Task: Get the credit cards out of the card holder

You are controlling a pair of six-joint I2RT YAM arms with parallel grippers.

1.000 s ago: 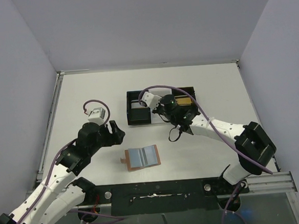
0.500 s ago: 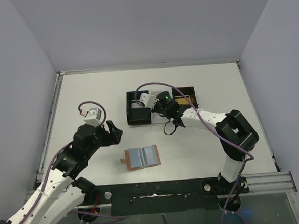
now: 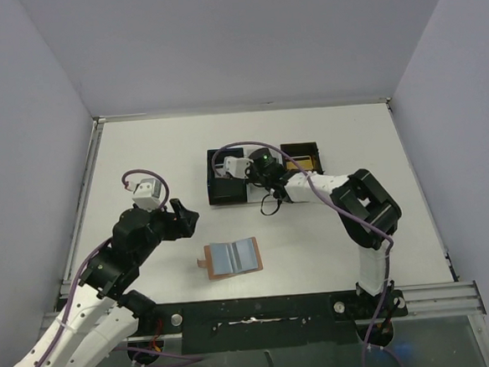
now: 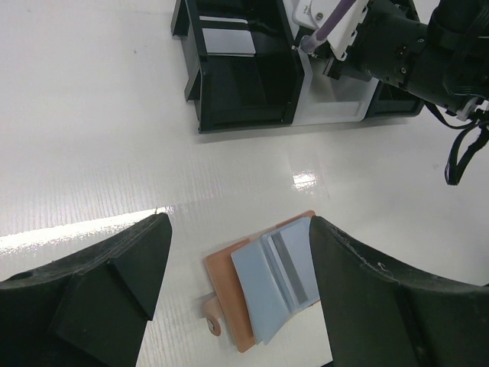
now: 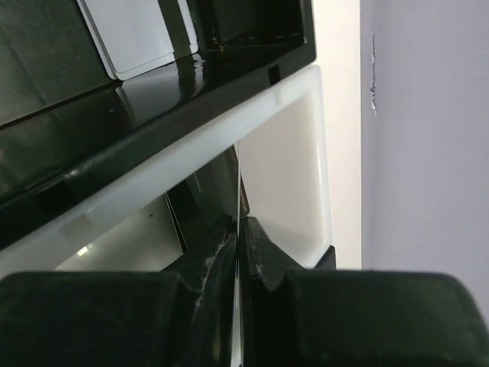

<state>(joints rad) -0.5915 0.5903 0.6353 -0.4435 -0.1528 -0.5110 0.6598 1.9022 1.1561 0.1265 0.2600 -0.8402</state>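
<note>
The card holder point(image 3: 231, 257) lies open on the table, tan with a blue lining, tab at its left. In the left wrist view it point(image 4: 271, 287) lies between my open left gripper's point(image 4: 238, 260) fingers, further off, with a grey strip showing in a pocket. My left gripper point(image 3: 185, 216) hovers left of and beyond it. My right gripper point(image 5: 239, 229) is shut on a thin black card point(image 5: 238, 191), seen edge-on over the tray's white middle compartment point(image 5: 283, 145). It is over the tray in the top view point(image 3: 260, 164). A silver card point(image 4: 225, 42) lies in the left compartment, a gold card point(image 3: 300, 162) in the right.
The black three-compartment tray point(image 3: 212, 179) stands at mid-table beyond the card holder. The right arm's purple cable point(image 3: 250, 146) loops over the tray. Purple-grey walls enclose the table on three sides.
My right gripper has moved down with the card over the white middle compartment. The left arm has drifted slightly left. The card holder has not moved.
</note>
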